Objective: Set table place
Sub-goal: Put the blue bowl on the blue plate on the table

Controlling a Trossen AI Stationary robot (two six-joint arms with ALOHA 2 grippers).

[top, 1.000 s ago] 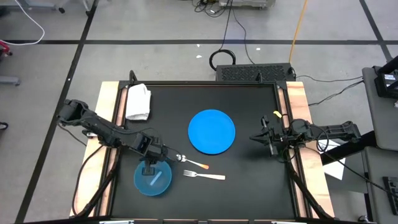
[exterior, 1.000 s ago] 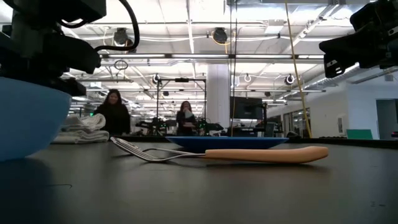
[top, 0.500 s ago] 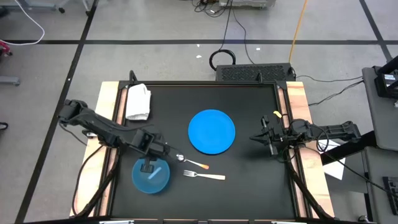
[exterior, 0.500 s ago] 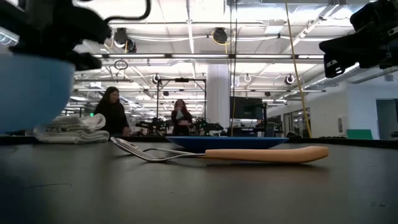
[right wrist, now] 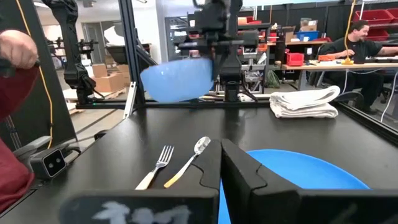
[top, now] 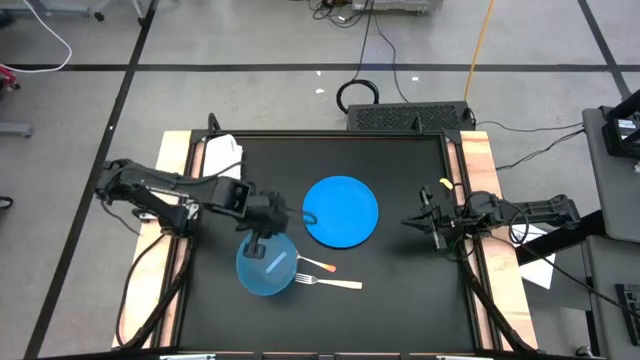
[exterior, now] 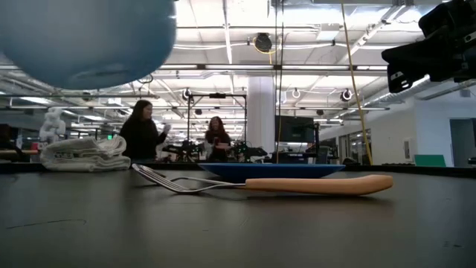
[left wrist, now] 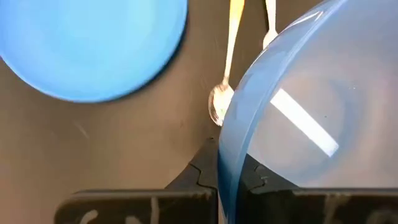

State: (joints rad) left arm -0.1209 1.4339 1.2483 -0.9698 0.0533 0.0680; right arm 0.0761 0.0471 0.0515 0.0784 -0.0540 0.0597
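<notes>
The left gripper is clamping the rim of the light-blue bowl, holding it aloft above the table, with the fork at its 3 o'clock and the blue plate at its 1 o'clock. The right gripper is waiting clenched at the table's 3 o'clock edge.

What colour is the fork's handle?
Light tan, wooden-looking handle on the metal-tined fork; clearest in the low view.

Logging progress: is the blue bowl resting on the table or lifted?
Lifted. The left pincer grips the bowl's rim, and the low view shows it hanging above the table.
</notes>
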